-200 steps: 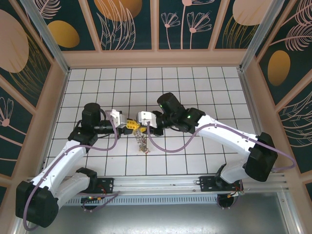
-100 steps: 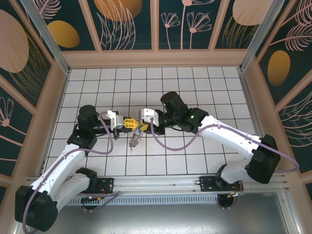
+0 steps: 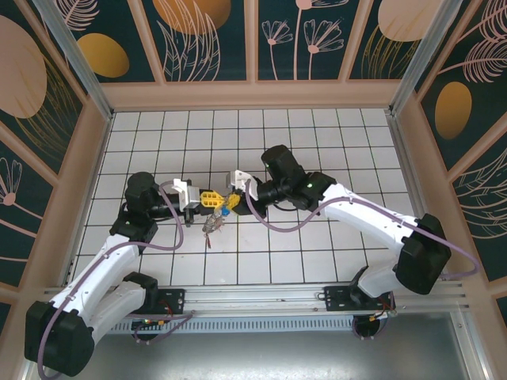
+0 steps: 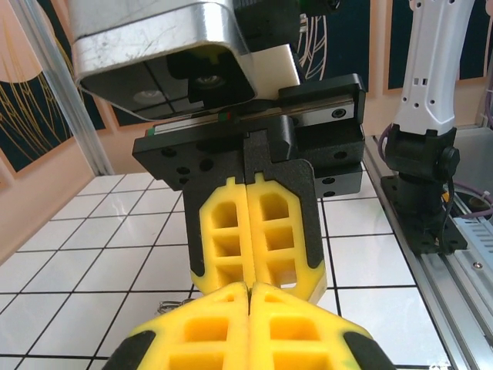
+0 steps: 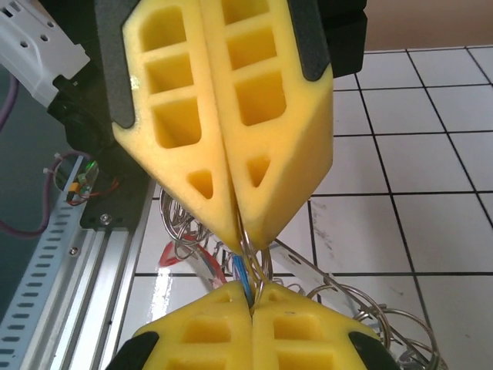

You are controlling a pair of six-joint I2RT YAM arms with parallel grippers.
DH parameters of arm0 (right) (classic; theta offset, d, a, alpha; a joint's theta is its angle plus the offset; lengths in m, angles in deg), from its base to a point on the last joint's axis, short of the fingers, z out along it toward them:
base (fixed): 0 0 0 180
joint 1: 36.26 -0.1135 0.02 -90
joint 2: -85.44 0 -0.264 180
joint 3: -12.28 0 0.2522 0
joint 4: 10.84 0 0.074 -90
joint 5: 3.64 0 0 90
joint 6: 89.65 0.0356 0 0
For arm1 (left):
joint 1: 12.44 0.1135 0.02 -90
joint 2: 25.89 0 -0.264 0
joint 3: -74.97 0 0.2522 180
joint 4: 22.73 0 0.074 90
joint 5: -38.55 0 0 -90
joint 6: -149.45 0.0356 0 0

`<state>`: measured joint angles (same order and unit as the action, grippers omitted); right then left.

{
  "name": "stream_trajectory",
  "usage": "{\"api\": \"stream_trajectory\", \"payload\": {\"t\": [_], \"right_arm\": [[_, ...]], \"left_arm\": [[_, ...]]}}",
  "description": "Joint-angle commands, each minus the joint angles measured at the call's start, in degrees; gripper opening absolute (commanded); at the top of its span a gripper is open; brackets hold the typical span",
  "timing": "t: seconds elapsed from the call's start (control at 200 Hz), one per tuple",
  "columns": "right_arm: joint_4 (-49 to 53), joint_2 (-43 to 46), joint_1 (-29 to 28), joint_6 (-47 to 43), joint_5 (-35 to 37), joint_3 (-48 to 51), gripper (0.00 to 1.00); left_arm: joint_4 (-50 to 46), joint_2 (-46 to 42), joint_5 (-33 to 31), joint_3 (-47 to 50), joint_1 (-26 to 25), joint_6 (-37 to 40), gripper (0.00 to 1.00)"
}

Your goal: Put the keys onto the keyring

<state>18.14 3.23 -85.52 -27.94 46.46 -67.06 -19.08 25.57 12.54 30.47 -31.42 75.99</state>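
Your left gripper was clenched, yellow fingers pressed flat together. In the right wrist view a thin strand of wire from the keyring ran up into its tips, so you had it pinched there. Nose to nose with it, at its 3 o'clock from above, your right gripper was clenched as well. The blue key ran straight down into the seam between its pads, caught right at the tips. The two sets of fingertips all but touched, with just that short run of wire and blue between them.

Out from the pinch, the rest of the keyring hung at 6 o'clock of the meeting point in the overhead view, a small tangled bunch. Whether it touched down I couldn't tell. From the right wrist you got coils of silvery ring at 9 o'clock of the pinch, a red key at 8 o'clock, and more metal loops trailing off toward 4 o'clock.

All of it sat over the white tiled floor, left of centre, with your arms' mounting rail well off at 6 o'clock.
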Motion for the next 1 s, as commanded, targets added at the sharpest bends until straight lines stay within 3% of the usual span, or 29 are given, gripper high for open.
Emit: {"api": "stream_trajectory", "payload": {"t": [0.0,0.145,0.41,0.656,0.991], "right_arm": [[0.2,-2.3,0.7,3.6,-0.8,-1.0,0.02],[-0.2,-1.3,1.3,3.6,-0.3,-1.2,0.10],[3.8,3.6,1.5,-4.7,2.1,-0.5,0.28],[-0.8,6.6,1.6,-4.9,1.1,0.8,0.28],[2.1,1.7,1.4,-5.4,-3.1,-1.7,0.25]], "left_arm": [[8.0,-1.2,3.7,0.2,-0.4,-2.9,0.00],[10.5,-1.1,3.0,1.1,-0.4,-5.1,0.00],[10.3,-0.9,3.0,1.4,-0.4,-5.9,0.00],[5.4,1.0,4.3,-0.5,-0.4,-2.7,0.00],[5.6,1.4,5.0,-1.3,-0.4,-2.6,0.00]]}}
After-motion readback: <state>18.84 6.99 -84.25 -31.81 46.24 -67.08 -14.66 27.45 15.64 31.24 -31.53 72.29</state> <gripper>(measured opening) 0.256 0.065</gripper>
